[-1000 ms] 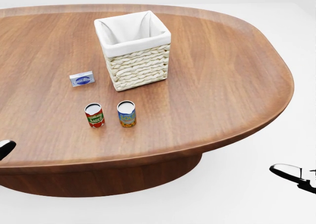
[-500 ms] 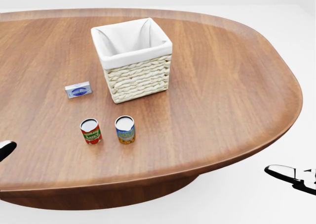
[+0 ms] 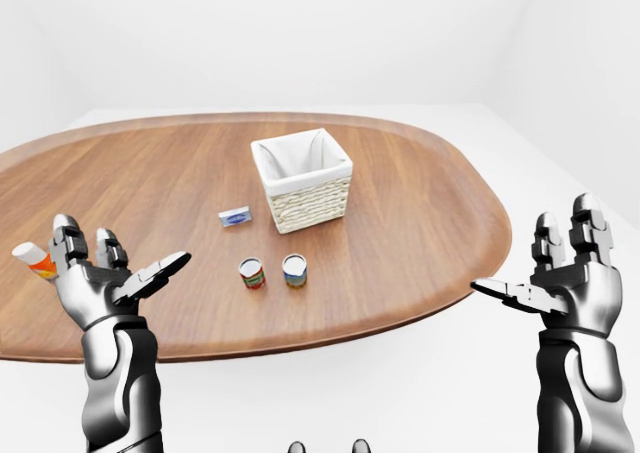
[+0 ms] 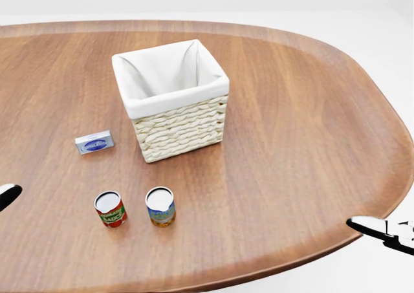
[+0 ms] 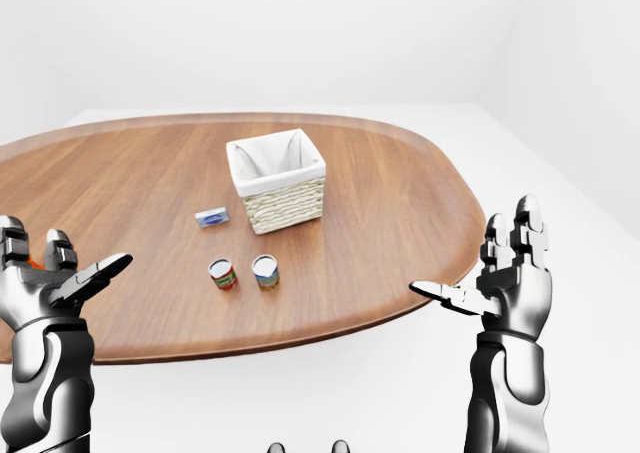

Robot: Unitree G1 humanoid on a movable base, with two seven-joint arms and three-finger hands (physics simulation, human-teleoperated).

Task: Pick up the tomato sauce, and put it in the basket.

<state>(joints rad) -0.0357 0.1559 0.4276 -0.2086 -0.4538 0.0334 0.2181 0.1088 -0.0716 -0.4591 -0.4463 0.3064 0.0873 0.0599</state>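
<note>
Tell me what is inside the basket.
The basket shows only its white cloth lining; nothing else is visible in it. Its bottom near the closest wall is hidden behind the rim.

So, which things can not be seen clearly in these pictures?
- Basket: its floor is hidden by its own walls in every view.
- Blue-labelled can: label print too small to read.
- Small blue box: print too small.
- Orange-and-white object: left-eye view, partly behind the left hand.
- Right hand: head view, cut off by the edge.
</note>
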